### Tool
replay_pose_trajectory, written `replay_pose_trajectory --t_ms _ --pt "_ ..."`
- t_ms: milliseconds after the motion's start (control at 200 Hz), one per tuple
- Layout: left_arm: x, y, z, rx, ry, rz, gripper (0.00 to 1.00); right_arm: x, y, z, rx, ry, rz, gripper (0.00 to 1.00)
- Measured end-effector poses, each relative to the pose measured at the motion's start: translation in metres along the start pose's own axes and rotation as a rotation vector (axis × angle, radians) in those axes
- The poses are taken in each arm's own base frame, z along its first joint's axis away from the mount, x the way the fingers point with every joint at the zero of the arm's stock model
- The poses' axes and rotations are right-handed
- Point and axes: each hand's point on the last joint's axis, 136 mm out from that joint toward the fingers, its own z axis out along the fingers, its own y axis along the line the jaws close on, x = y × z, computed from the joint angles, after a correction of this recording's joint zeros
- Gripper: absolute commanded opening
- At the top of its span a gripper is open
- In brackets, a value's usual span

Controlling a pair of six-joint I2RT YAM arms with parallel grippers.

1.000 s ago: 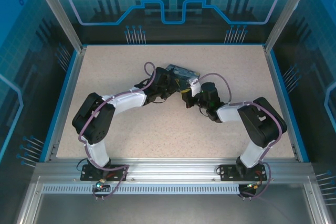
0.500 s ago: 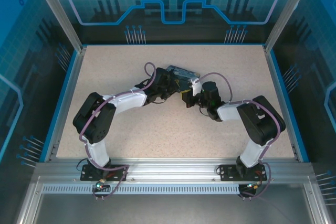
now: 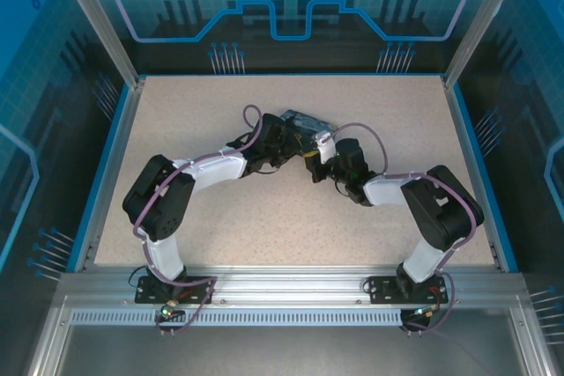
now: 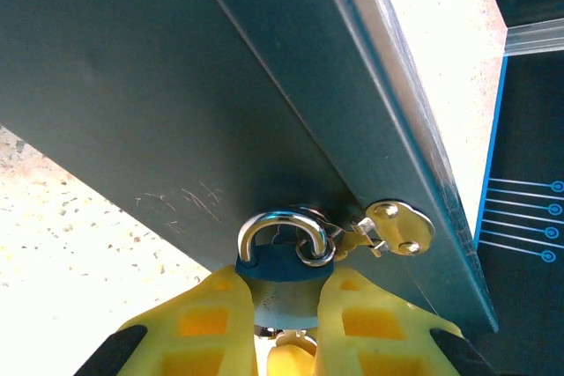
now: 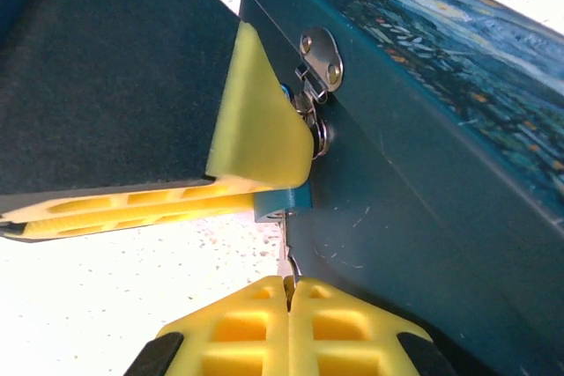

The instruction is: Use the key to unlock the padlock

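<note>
The padlock (image 4: 280,266), blue-bodied with a silver shackle, hangs from the hasp (image 4: 397,228) on the side of the dark blue painted box (image 4: 132,85). My left gripper (image 4: 284,279) is shut on the padlock body, one yellow finger on each side. In the right wrist view the thin metal key (image 5: 285,239) stands upright, its tip at the underside of the padlock (image 5: 286,202). My right gripper (image 5: 288,283) is shut on the key's head just below. From above, the left gripper (image 3: 291,143) and the right gripper (image 3: 313,165) meet at the near side of the box (image 3: 307,120).
The box lies near the middle of the speckled tabletop (image 3: 220,217), toward the back. A blue rim (image 3: 110,165) and dark walls enclose the table. A yellow finger of the left gripper (image 5: 256,138) stands close above my right fingers.
The right arm has hardly moved. Both grips are unchanged, and the left arm has not moved.
</note>
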Motion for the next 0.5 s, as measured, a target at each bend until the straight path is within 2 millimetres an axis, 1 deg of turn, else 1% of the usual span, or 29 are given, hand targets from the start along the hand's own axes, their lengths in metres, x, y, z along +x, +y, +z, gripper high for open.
replay_pose_trajectory --t_ms 230,500 --pt "0.0022 0.0000 0.0000 0.001 0.011 -0.001 0.15 0.0027 0.0003 -0.0011 0.063 0.016 -0.104 0.00" --pt "0.0035 -0.0004 0.0001 0.002 0.016 0.000 0.15 0.0021 0.0004 -0.0028 0.062 -0.009 -0.091 0.00"
